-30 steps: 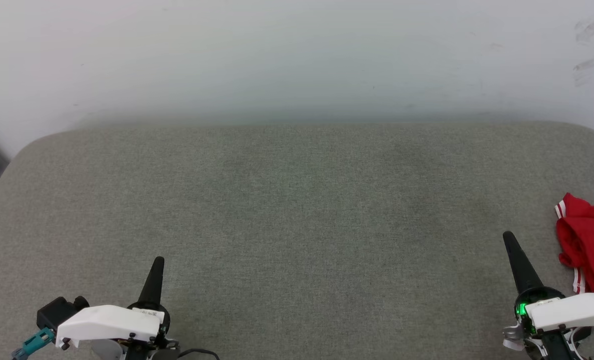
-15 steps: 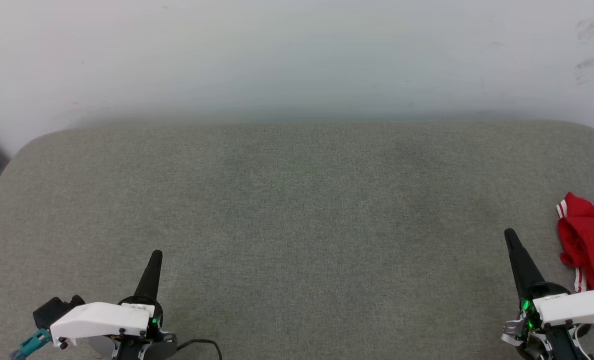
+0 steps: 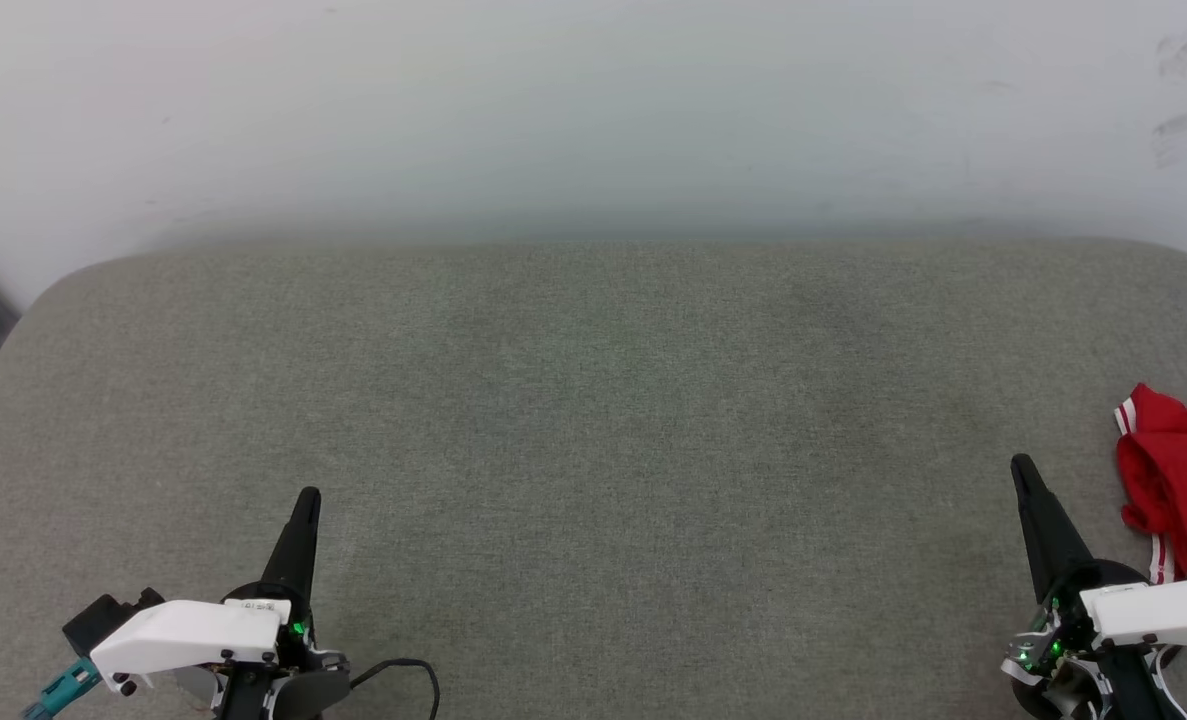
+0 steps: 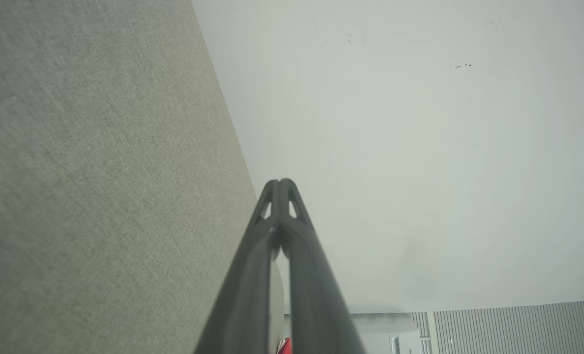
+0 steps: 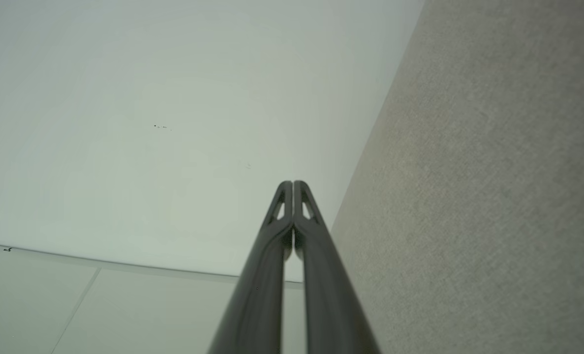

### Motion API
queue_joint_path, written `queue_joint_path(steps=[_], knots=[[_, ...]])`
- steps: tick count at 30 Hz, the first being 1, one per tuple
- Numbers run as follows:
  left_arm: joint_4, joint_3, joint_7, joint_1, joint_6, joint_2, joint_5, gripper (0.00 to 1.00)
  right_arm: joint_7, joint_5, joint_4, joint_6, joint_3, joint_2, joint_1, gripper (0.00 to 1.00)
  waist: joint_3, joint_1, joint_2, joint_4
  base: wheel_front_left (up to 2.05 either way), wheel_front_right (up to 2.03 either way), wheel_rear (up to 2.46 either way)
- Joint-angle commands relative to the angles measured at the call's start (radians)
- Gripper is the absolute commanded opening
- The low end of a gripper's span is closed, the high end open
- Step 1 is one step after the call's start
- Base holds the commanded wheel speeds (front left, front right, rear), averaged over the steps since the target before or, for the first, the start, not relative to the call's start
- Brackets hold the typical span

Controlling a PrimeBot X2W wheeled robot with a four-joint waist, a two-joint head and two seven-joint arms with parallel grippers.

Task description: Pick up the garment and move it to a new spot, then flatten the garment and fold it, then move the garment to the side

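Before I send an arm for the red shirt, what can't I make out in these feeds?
- Shirt: head view, cut off by the right edge, lower part behind the right arm's white cover.
- Left wrist view: red scrap behind the fingers of the left gripper, too small to identify.
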Motion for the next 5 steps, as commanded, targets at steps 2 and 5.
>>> queue_joint_path(steps=[2,5], knots=[[0.0,0.011,0.007,-0.016,-0.008,-0.004,-0.021,0.0,0.005,0.026,0.005,0.0,-0.002,0.005,-0.02,0.0,0.001,0.0,0.0,0.0,0.0,0.0,0.0],[0.002,0.017,0.013,-0.018,-0.014,-0.009,-0.039,0.0,0.005,0.049,0.011,0.0,-0.004,0.005,-0.022,0.0,0.002,0.0,0.0,0.001,0.0,0.0,0.0]])
